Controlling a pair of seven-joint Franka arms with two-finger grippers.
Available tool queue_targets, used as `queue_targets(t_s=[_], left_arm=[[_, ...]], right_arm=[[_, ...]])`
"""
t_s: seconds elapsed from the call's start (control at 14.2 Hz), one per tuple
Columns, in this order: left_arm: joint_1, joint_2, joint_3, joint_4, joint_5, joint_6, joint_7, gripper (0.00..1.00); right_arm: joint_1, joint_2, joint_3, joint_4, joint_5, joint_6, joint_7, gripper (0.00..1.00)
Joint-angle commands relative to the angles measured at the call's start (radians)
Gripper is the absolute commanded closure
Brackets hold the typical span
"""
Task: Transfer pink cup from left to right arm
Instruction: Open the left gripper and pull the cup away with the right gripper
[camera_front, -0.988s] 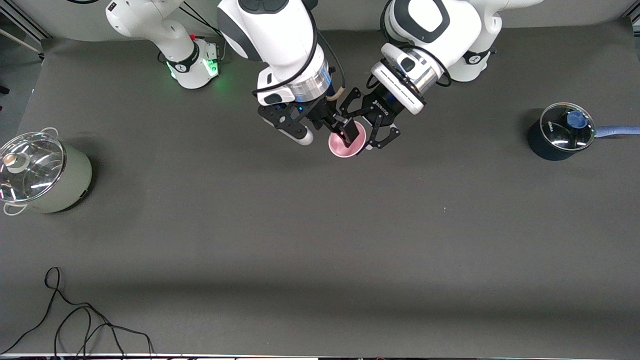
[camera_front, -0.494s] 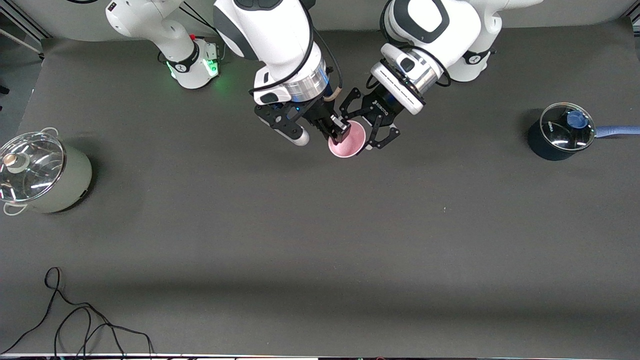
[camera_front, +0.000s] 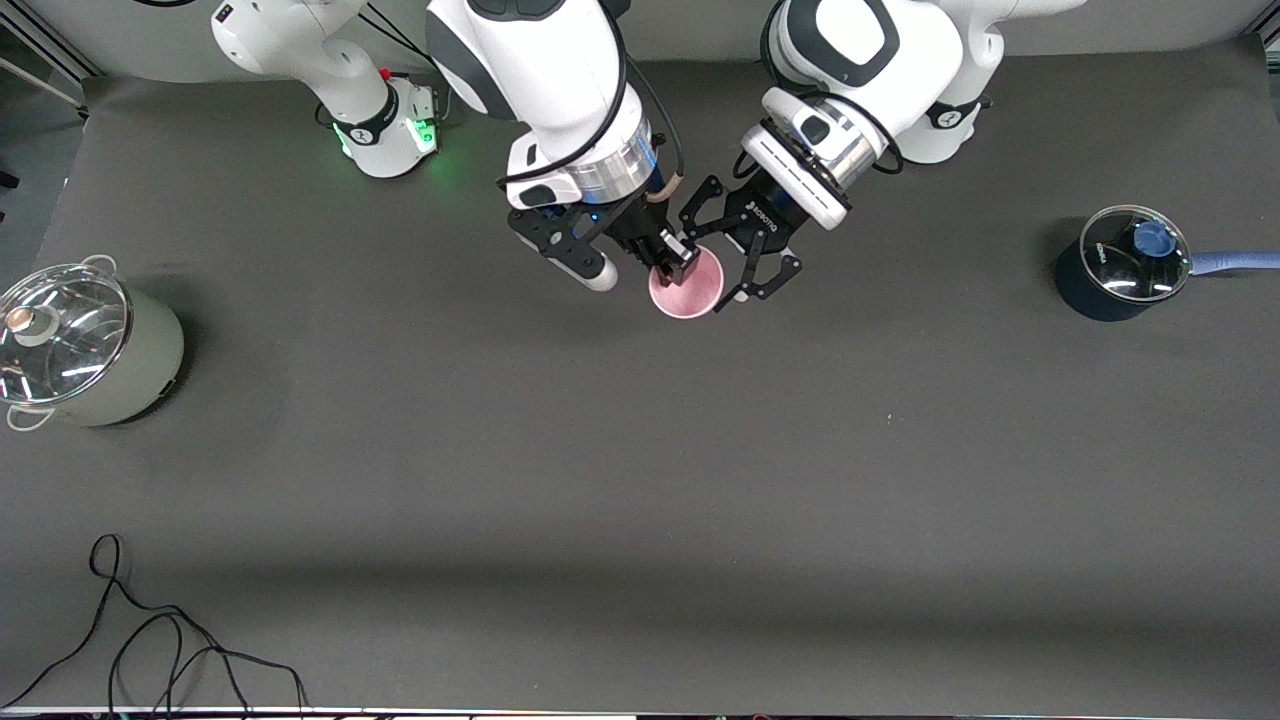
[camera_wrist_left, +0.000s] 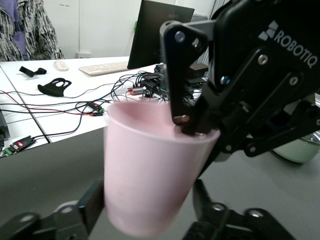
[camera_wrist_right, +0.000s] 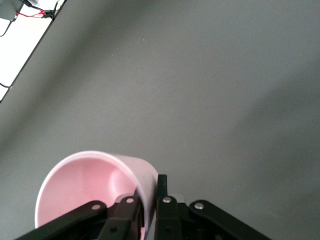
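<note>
Right hand (camera_front: 678, 262) is clamped on the rim wall of the pink cup (camera_front: 686, 286), one finger inside the mouth and one outside; the right wrist view shows the two black fingers (camera_wrist_right: 131, 207) pinching the wall between them. Left hand (camera_front: 737, 265) straddles the same cup with its skeletal fingers apart, and in the left wrist view the linkages (camera_wrist_left: 75, 212) flank the lower body; whether they touch it I cannot tell. So the cup hangs in the air over the worktop (camera_front: 640, 480) near the edge where the arm bases stand, about midway between the two bases, carried, by my reading, by the right hand alone.

Ordering the rest by size: the worktop carries a pale green stockpot with a glass lid (camera_front: 75, 345) at the right arm's end, a dark saucepan with a glass lid and blue handle (camera_front: 1120, 262) at the left arm's end, and a loop of black cable (camera_front: 150, 640) at the corner nearest the front camera on the right arm's end.

The relation that matters now is that the cup sits between the two hands, the right one above at the rim, the left one around the base. Its long axis runs close to upright, mouth up and tilted a little toward the front camera. The handover looks nearly done; what remains is for the left hand to draw clear without brushing the base.
</note>
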Motion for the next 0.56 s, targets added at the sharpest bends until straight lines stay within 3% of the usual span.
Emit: queue_targets(t_s=[0.0, 0.21, 0.49], left_arm=[[-0.013, 0.012, 0.002, 0.025, -0.009, 0.025, -0.006, 0.01], [-0.013, 0.020, 0.003, 0.028, -0.009, 0.025, -0.008, 0.01], [-0.001, 0.025, 0.006, 0.025, -0.007, 0.025, -0.008, 0.01]], right_arm=[[-0.006, -0.001, -0.008, 0.021, -0.011, -0.005, -0.013, 1.00], [-0.022, -0.032, -0.011, 0.007, -0.004, -0.022, -0.111, 1.00], [-0.133, -0.085, -0.013, 0.004, -0.004, -0.232, -0.446, 1.00]])
